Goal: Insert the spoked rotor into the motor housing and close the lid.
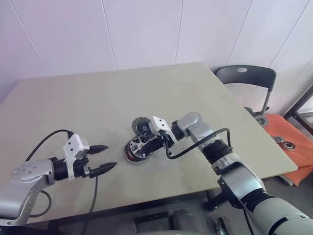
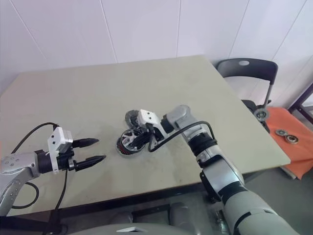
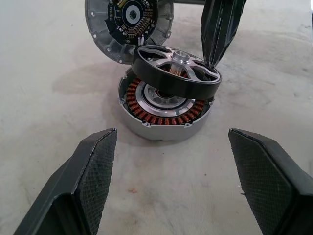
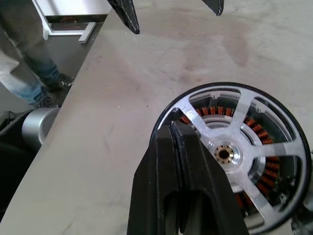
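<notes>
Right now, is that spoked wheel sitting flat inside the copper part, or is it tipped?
Tipped. The spoked rotor rests aslant on the motor housing, one edge raised, touched by the right gripper.

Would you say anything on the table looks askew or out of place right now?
Yes: the spoked rotor sits tilted over the motor housing, one edge raised, not seated flat. The shut right gripper touches its raised rim. The lid lies just behind.
</notes>
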`<state>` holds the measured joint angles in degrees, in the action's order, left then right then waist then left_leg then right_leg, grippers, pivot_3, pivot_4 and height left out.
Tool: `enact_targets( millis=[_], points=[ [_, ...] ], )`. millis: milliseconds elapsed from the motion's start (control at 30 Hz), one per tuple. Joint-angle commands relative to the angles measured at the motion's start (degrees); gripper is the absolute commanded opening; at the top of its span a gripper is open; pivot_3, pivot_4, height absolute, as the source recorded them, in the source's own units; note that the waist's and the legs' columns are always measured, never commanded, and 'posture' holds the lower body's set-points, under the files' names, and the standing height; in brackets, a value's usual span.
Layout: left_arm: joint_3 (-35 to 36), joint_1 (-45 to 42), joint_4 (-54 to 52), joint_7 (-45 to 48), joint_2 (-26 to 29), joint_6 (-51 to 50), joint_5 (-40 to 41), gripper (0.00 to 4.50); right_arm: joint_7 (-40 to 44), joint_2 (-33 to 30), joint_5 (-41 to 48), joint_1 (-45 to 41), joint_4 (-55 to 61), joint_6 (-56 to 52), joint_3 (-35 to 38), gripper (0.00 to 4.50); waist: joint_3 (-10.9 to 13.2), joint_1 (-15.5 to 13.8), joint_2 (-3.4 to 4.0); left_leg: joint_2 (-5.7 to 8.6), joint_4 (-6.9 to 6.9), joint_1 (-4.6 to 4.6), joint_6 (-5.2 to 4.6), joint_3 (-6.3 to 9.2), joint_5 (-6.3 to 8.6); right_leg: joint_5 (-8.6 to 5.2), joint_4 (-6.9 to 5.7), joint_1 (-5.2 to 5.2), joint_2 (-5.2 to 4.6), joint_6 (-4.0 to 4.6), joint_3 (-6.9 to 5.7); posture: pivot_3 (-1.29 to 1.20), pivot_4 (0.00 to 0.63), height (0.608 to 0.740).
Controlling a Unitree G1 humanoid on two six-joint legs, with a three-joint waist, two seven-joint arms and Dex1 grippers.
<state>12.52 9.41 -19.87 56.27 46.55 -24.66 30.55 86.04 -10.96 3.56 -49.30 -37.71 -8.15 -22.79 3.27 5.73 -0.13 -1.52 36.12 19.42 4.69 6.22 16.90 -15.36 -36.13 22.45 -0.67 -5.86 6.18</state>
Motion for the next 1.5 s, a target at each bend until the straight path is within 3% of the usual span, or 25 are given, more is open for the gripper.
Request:
enact_targets(
  millis=[33, 467, 933, 1233, 1500],
  points=[
    [1.03, 0.0, -1.5, -0.62, -0.4, 0.1, 0.39, 3.88, -1.04, 1.72, 0.02, -1.92, -0.42, 1.6, 0.35, 0.02, 0.0, 0.06, 0.0, 0.0, 0.0, 0.0, 0.0, 0.0, 0.0, 0.0, 0.0, 0.0, 0.0, 0.0, 0.0, 0.0, 0.0, 0.74],
    [0.55, -0.27, -1.21, -1.56, -1.83, 0.34, 0.17, 3.88, -3.4, 3.57, -0.27, -2.25, -1.32, 3.44, 0.87, 0.02, 0.0, 0.24, 0.0, 0.0, 0.01, -0.02, 0.0, 0.03, 0.0, 0.01, -0.04, -0.01, 0.01, -0.01, -0.01, 0.0, 0.0, 0.74],
    [0.91, -0.48, -0.48, -1.59, -1.87, -0.02, 0.25, 3.88, -12.95, 7.65, -2.12, -2.93, -5.46, 4.75, 2.11, 0.02, -0.02, 1.3, -0.02, 0.0, 0.02, -0.05, 0.0, 0.04, 0.0, 0.02, -0.07, -0.04, 0.01, -0.02, -0.01, 0.0, 0.0, 0.74],
    [0.69, -0.91, 0.23, -1.51, -1.98, 0.07, 0.09, 3.88, -9.93, 5.47, -0.95, -2.9, -5.43, 4.57, 3.26, 0.02, -0.02, 1.33, -0.03, 0.0, 0.02, -0.04, 0.0, 0.06, 0.0, 0.03, -0.08, -0.04, 0.01, -0.03, -0.02, 0.0, 0.0, 0.74],
    [0.13, -1.39, 0.89, -1.69, -2.43, 0.3, -0.05, 3.88, -12.14, 5.64, -1.2, -3.39, -8.17, 4.3, 5.41, 0.02, -0.03, 1.39, -0.04, 0.0, 0.03, -0.05, 0.0, 0.07, 0.0, 0.03, -0.09, -0.06, 0.01, -0.03, -0.03, 0.0, 0.0, 0.74]
  ],
)
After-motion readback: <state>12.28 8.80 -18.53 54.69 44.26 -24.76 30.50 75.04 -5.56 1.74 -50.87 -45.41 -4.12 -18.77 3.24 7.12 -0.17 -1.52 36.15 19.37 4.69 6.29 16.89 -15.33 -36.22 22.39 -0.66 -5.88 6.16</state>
